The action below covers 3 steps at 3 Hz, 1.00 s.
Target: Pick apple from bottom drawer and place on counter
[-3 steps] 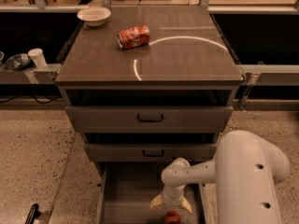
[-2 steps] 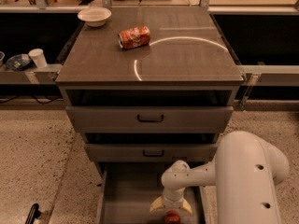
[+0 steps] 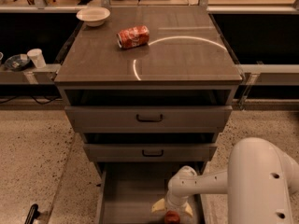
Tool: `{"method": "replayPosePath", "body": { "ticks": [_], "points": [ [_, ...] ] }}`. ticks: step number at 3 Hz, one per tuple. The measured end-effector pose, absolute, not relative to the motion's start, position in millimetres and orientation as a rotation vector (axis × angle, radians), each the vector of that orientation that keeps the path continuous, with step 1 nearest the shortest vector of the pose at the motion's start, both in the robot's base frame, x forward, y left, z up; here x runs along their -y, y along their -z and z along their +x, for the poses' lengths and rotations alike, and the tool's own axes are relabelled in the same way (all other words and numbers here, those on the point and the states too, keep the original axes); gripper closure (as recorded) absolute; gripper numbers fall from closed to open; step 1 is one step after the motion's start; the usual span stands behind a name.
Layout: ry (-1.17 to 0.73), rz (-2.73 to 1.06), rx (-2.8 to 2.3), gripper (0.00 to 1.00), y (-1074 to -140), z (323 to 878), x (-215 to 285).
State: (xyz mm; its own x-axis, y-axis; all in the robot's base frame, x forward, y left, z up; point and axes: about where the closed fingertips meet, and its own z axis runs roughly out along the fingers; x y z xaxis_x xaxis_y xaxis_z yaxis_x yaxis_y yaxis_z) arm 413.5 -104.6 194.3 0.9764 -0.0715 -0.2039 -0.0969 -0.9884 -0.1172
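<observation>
A small red apple lies on the floor of the open bottom drawer, at the picture's lower edge. The gripper hangs just above it, its yellowish fingers spread apart and holding nothing. A crushed red can and a white bowl sit on the counter.

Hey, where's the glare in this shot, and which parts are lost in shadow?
Camera view: a bright arc of reflected light curves across the counter, right of the soda can; the gaps above the two upper drawers are dark; the bottom drawer is dim, where the gripper is right at the apple by the frame's lower edge.
</observation>
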Motion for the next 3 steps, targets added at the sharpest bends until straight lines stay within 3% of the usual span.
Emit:
{"method": "replayPosePath", "body": {
  "ticks": [3],
  "points": [
    [-0.248,-3.026,-0.099,0.0,-162.9,416.1,98.8]
  ]
}}
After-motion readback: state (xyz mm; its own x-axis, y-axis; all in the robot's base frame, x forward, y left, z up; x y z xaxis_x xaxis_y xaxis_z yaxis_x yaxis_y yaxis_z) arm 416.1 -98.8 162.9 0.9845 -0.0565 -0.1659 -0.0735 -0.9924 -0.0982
